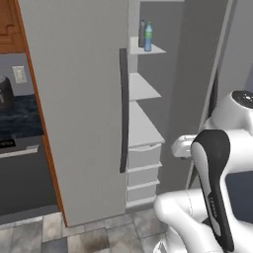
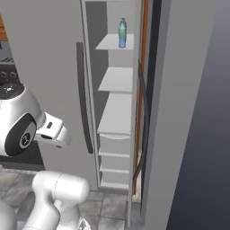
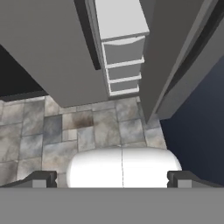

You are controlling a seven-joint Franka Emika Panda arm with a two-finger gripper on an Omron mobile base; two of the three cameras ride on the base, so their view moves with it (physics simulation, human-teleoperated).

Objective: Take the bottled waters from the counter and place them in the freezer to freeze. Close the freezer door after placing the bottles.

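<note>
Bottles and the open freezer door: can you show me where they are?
Blue bottle (image 1: 148, 37), left base view, its green label.
Grey bottle (image 1: 142, 33), left base view, its body.
Freezer door (image 2: 179, 112), right base view, its flat grey panel.

From my left base camera, behind the arm (image 1: 212, 188) at lower right, I look forward and slightly down at the freezer (image 1: 79, 99), close enough that its left-hand panel takes the middle of the frame; the counter (image 1: 17, 116) shows at the left edge. My right base camera sits behind the arm on the other side, arm at lower left, facing the same freezer, with the freezer door (image 2: 179, 112) standing open at right. Both share the white shelves (image 2: 117, 80) in the gap and the bottled waters (image 1: 146, 35) near the top. My hand camera looks steeply down at the tiled floor (image 3: 39, 135), the lower drawers (image 3: 122, 57) at top centre.
</note>
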